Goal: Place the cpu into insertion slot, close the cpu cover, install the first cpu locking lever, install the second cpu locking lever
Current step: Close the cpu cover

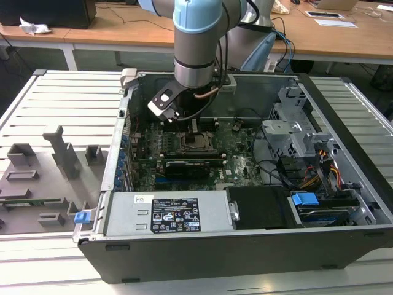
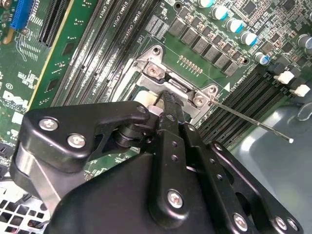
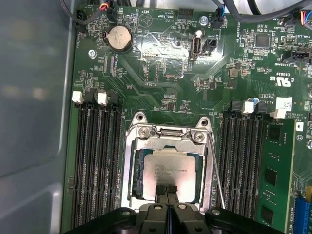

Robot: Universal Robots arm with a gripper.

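The cpu (image 3: 167,168), a flat silver-beige square, lies in the insertion slot (image 3: 138,170) on the green board. The cpu cover (image 3: 208,168), a silvery frame with a window, lies down around it, hinged at the edge away from my fingers. My gripper (image 3: 166,188) is shut with nothing between its black fingertips, which rest at the chip's near edge. The second wrist view has the same gripper (image 2: 168,97) from behind, tips at the socket's metal rim. A thin locking lever (image 3: 216,170) runs along one side of the socket, and its free end (image 2: 289,140) stands out unlatched. In the exterior view the slot (image 1: 198,142) sits under the arm.
Black memory slots (image 3: 95,161) flank the socket on both sides. The open computer case (image 1: 344,147) walls in the board, with a drive cage and cables at the exterior view's right. A graphics card (image 1: 187,167) lies in front of the socket. Grey fixtures (image 1: 58,153) stand outside the case at the exterior view's left.
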